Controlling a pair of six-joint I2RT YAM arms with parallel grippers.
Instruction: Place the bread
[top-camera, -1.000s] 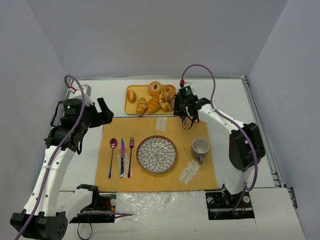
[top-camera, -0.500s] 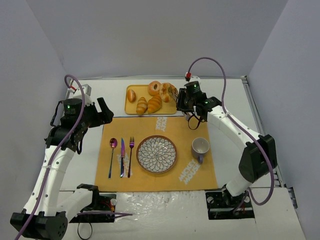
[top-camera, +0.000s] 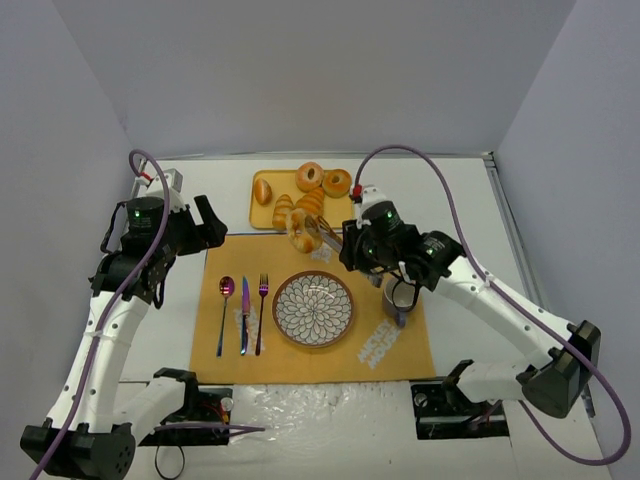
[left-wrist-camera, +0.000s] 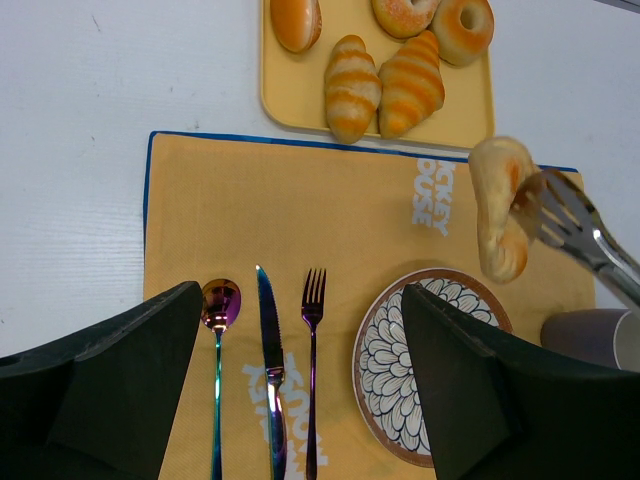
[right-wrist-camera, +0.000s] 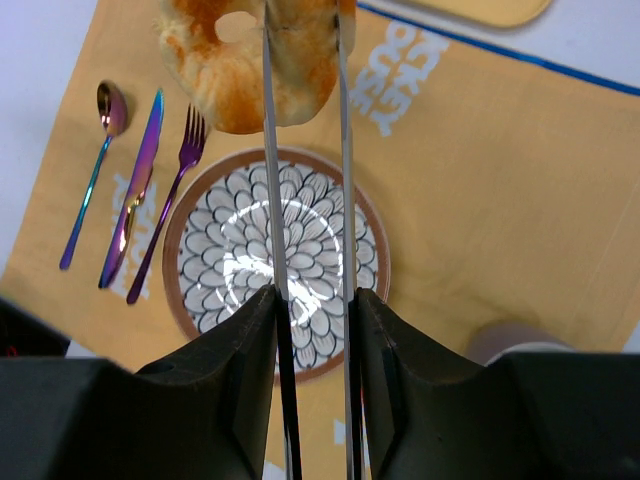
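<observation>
Bread (top-camera: 300, 230): ring-shaped roll, pinched at the tips of tongs (right-wrist-camera: 270, 180), in the air above the placemat (top-camera: 395, 345), between tray (top-camera: 262, 215) and plate (top-camera: 313, 309).
Right gripper (right-wrist-camera: 312, 320): clenched on the tongs' handles; tong arms run straight ahead from the fingers, roll at their far end.
Left gripper (top-camera: 210, 225): fingers spread wide, empty, well apart at the mat's left edge.
Key relation: plate centre lies under the tong shafts, nearer the bases than the roll, which hangs about over the far rim. Judgement: pull back toward the near edge, then lower. The right arm is the nearer one.
</observation>
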